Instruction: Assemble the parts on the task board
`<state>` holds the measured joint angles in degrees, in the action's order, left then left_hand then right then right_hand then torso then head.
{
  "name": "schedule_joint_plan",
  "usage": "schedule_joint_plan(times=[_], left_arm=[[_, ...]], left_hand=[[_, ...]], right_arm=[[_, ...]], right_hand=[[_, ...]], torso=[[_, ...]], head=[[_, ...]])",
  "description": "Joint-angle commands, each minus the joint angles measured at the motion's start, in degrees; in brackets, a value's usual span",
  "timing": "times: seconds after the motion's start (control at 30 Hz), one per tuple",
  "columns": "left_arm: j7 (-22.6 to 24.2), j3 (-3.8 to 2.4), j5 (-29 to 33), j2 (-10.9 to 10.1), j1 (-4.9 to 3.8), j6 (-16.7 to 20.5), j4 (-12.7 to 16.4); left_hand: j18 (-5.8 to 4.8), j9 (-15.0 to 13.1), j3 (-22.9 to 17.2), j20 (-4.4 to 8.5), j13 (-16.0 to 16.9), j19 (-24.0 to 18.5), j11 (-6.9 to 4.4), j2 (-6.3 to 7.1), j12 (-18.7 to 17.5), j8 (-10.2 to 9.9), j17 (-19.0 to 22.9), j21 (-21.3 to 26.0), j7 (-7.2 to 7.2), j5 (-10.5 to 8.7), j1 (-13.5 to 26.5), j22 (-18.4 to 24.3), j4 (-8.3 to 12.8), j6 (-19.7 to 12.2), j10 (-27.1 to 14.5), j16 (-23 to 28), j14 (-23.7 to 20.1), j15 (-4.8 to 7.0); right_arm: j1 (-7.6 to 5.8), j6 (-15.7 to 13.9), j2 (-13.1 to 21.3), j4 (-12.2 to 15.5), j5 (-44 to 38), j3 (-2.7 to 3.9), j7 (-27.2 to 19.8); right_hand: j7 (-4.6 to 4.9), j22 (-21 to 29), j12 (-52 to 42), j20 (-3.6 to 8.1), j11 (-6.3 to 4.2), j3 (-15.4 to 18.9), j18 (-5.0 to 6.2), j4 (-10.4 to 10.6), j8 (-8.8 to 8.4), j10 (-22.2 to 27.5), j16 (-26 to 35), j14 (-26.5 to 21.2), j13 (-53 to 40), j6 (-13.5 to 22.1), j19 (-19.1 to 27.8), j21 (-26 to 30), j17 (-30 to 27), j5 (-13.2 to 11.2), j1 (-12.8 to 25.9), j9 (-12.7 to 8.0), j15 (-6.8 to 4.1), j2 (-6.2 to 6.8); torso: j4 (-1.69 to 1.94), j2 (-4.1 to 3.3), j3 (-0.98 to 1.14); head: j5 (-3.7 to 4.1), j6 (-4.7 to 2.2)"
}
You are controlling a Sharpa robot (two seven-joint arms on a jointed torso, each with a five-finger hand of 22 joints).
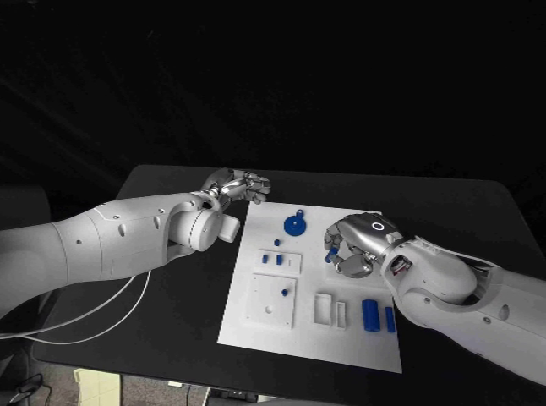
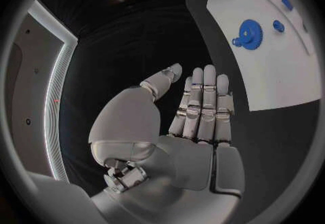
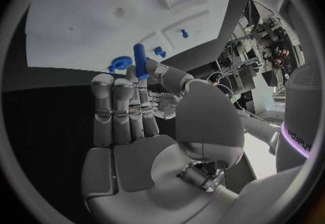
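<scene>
The white task board point(image 1: 255, 326) lies in the middle of the black table. A blue gear point(image 1: 295, 225) sits near its far edge, also seen from the left wrist as the gear point(image 2: 249, 34). My right hand point(image 1: 353, 246) hovers over the board's far right part and pinches a blue peg point(image 3: 140, 60) between thumb and fingers. The peg point(image 1: 331, 253) stands out at the fingertips. My left hand point(image 1: 237, 183) is off the board's far left corner, fingers straight and together, holding nothing; the left wrist view shows that hand point(image 2: 197, 111) flat.
Small blue parts point(image 1: 275, 256) lie left of centre on the board. Two blue blocks point(image 1: 372, 315) rest near its right front. White raised fixtures point(image 1: 273, 302) and slots point(image 1: 331, 309) stand along the front half. A white cable point(image 1: 102, 326) hangs left of the table.
</scene>
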<state>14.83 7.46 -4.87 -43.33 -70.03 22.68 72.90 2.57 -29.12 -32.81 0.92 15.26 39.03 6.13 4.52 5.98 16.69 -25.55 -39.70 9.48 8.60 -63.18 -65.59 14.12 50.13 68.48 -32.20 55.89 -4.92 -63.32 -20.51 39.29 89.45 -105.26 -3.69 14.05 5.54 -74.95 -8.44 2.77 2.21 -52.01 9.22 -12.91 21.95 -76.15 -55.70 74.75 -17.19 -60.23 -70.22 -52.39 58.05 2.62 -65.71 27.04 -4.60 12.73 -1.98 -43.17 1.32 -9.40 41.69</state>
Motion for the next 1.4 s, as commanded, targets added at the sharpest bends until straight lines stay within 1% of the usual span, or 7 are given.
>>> schedule_joint_plan(times=[0.03, 0.17, 0.27, 0.4, 0.8, 1.2, 1.4], left_arm=[[0.57, -0.05, 0.22, 0.13, -0.07, -0.55, 0.20], [0.61, -0.05, 0.22, 0.32, -0.07, -0.44, 0.14], [0.61, -0.05, 0.22, 0.50, -0.07, -0.50, 0.15], [0.60, -0.05, 0.22, 0.63, -0.08, -0.40, 0.15], [0.50, -0.05, 0.23, 0.96, -0.08, -0.50, 0.34], [0.47, -0.06, 0.23, 1.18, -0.08, -0.58, 0.26], [0.45, -0.06, 0.23, 1.17, -0.08, -0.61, 0.29]], left_hand=[[0.45, 0.08, 0.05, -0.09, -0.09, 0.20, 0.12, -0.16, -0.26, 0.27, -0.10, 0.38, -0.09, -0.30, 0.23, -0.08, -0.27, -0.31, 0.12, 0.34, 0.43, 0.03], [0.46, 0.09, 0.05, -0.09, -0.08, 0.20, 0.11, -0.18, -0.26, 0.28, -0.13, 0.39, -0.10, -0.29, 0.22, -0.09, -0.28, -0.30, 0.13, 0.37, 0.43, 0.03], [0.46, 0.09, 0.05, -0.09, -0.08, 0.20, 0.11, -0.17, -0.26, 0.29, -0.15, 0.39, -0.10, -0.29, 0.21, -0.10, -0.28, -0.30, 0.14, 0.38, 0.44, 0.03], [0.47, 0.09, 0.04, -0.09, -0.08, 0.21, 0.10, -0.18, -0.25, 0.30, -0.19, 0.40, -0.11, -0.29, 0.19, -0.11, -0.27, -0.29, 0.16, 0.41, 0.45, 0.04], [0.47, 0.10, 0.04, -0.08, -0.06, 0.22, 0.07, -0.17, -0.23, 0.34, -0.31, 0.43, -0.13, -0.29, 0.15, -0.14, -0.28, -0.25, 0.23, 0.48, 0.49, 0.05], [0.47, 0.11, 0.04, -0.08, -0.06, 0.22, 0.06, -0.18, -0.22, 0.36, -0.38, 0.44, -0.13, -0.29, 0.14, -0.16, -0.29, -0.24, 0.25, 0.53, 0.50, 0.05], [0.48, 0.12, 0.04, -0.08, -0.06, 0.23, 0.06, -0.19, -0.22, 0.37, -0.42, 0.45, -0.14, -0.29, 0.12, -0.17, -0.30, -0.24, 0.26, 0.56, 0.51, 0.05]], right_arm=[[0.07, -1.33, -1.00, 0.92, 1.30, -0.01, -1.09], [0.20, -1.52, -3.74, 1.10, 1.08, -0.31, -1.68], [0.96, -1.55, -6.15, 0.73, 0.51, -1.31, -1.88], [2.34, -1.39, -8.74, -0.13, 0.11, -2.06, -2.29], [4.86, -0.54, -12.39, -2.33, -0.50, -3.72, -2.87], [5.74, 0.55, -14.14, -4.20, -0.37, -4.53, -3.15], [6.36, 0.59, -14.31, -5.03, -0.61, -4.92, -3.15]], right_hand=[[-0.06, -1.19, -1.04, 0.29, -0.85, -0.03, 5.78, -0.21, 0.24, -1.29, -0.33, 0.15, -2.34, -0.54, -0.68, -0.25, 0.07, 0.18, -0.64, 0.07, -0.35, -1.01], [-0.06, -1.17, -1.03, 0.32, -0.86, -0.07, 5.78, -0.20, 0.23, -1.28, -0.33, 0.16, -2.37, -0.52, -0.69, -0.26, 0.08, 0.18, -0.65, 0.09, -0.35, -1.04], [-0.06, -1.16, -1.03, 0.33, -0.86, -0.09, 5.78, -0.20, 0.23, -1.27, -0.33, 0.16, -2.38, -0.50, -0.69, -0.26, 0.08, 0.18, -0.66, 0.10, -0.36, -1.06], [-0.05, -1.15, -1.02, 0.35, -0.86, -0.11, 5.78, -0.21, 0.22, -1.26, -0.33, 0.17, -2.40, -0.49, -0.70, -0.27, 0.08, 0.18, -0.67, 0.12, -0.36, -1.06], [-0.04, -1.12, -0.98, 0.43, -0.85, -0.18, 5.78, -0.28, 0.20, -1.19, -0.32, 0.16, -2.47, -0.40, -0.70, -0.28, 0.07, 0.18, -0.71, 0.17, -0.35, -1.13], [-0.01, -1.09, -0.94, 0.49, -0.83, -0.20, 5.78, -0.36, 0.18, -1.13, -0.30, 0.14, -2.53, -0.32, -0.69, -0.29, 0.07, 0.18, -0.69, 0.22, -0.33, -1.22], [0.01, -1.08, -0.92, 0.52, -0.81, -0.19, 5.78, -0.42, 0.16, -1.10, -0.29, 0.12, -2.57, -0.28, -0.68, -0.30, 0.06, 0.18, -0.65, 0.25, -0.32, -1.29]], torso=[[-0.06, -0.01, -0.02], [0.03, -0.02, 0.05], [0.06, -0.01, 0.02], [0.13, -0.05, -0.04], [0.11, -0.06, -0.11], [0.04, -0.05, 0.05], [0.04, -0.03, 0.04]], head=[[-0.26, -0.01], [-0.68, 0.00], [-1.24, 0.10], [-1.59, 0.05], [-2.37, 0.52], [-3.06, 1.09], [-2.91, 1.43]])
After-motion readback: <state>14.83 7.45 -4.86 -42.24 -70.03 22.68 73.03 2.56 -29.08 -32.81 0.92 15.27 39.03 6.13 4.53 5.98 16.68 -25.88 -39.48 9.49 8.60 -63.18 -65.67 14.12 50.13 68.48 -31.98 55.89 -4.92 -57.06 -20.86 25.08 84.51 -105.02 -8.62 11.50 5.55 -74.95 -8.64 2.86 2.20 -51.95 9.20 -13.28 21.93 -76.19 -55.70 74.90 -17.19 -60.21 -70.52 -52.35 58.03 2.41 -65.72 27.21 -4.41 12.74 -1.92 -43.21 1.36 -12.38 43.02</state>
